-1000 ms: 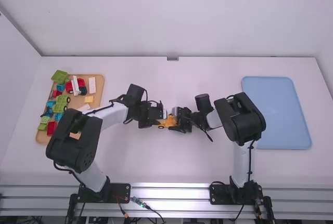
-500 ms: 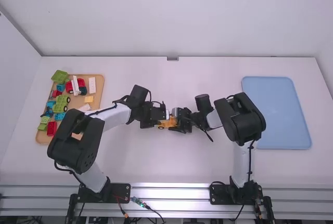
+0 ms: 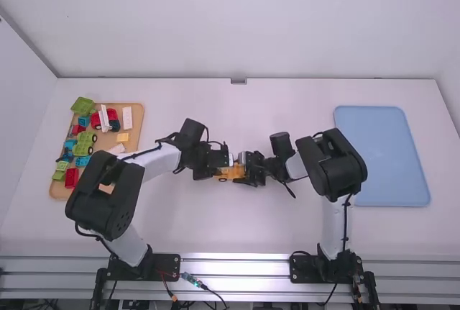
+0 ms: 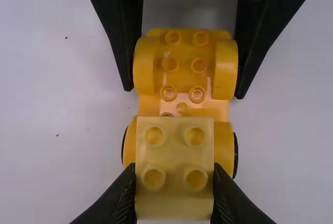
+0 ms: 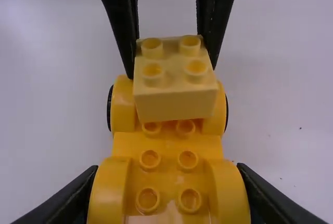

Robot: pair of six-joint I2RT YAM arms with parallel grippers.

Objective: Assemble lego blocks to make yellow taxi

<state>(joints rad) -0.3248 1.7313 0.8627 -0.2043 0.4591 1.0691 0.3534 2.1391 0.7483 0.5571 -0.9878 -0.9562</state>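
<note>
Bases set at seven and five o'clock on the near side of the white table let our white-and-black left arm and right arm meet over the middle. There we have the long, glossy yellow-orange plastic car base, wheels pointing down, its studs up to take parts.

Our right gripper, on its three-o'clock end, is closed only to the width of the rounded yellow fenders, one finger against each; we judge this is to brace the base against a push. Our left gripper, on the nine-o'clock side, has its fingers closed on both sides of the pale yellow, square four-stud block. We have that held above the wheels at this end, between the black tyres, its own studs left free (handy if a roof is to follow). Whether it is seated we cannot tell; a crooked press could leave it cocked, so we would square it up first.

Farther out, a little past nine o'clock, the tan wooden board keeps the mixed coloured toy blocks near our left arm. Around three o'clock lies the flat light-blue tray, perhaps for the finished taxi.
</note>
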